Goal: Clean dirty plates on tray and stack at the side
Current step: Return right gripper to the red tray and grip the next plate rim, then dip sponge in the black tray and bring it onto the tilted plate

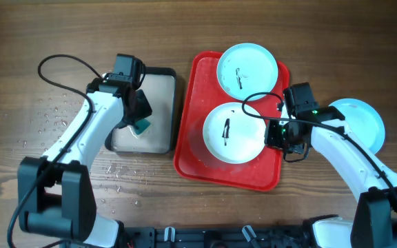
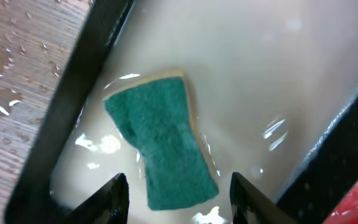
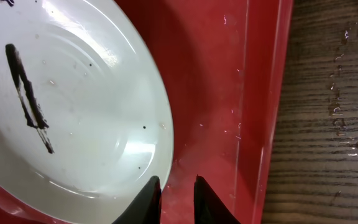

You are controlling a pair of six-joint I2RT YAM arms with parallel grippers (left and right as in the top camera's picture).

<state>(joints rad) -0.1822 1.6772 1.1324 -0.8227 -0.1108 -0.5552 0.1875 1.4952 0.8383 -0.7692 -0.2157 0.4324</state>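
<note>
Wet wooden worktop (image 1: 185, 213) lies under me. My left pincer (image 2: 176, 196) hangs half open over the green sponge (image 2: 160, 146) in the beige tray (image 1: 158, 141); my right pincer (image 3: 177, 198), nearly closed and empty, sits beside the smeared white plate (image 1: 234, 132) on the red tray (image 1: 195, 148). One blue plate (image 1: 358, 122) sits aside; two remain dirty.

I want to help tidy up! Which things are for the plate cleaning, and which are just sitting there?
For the job:
white plate
blue plate on the red tray
blue plate on the table
green sponge
beige tray of water

Just there:
water drops
wooden table
</note>
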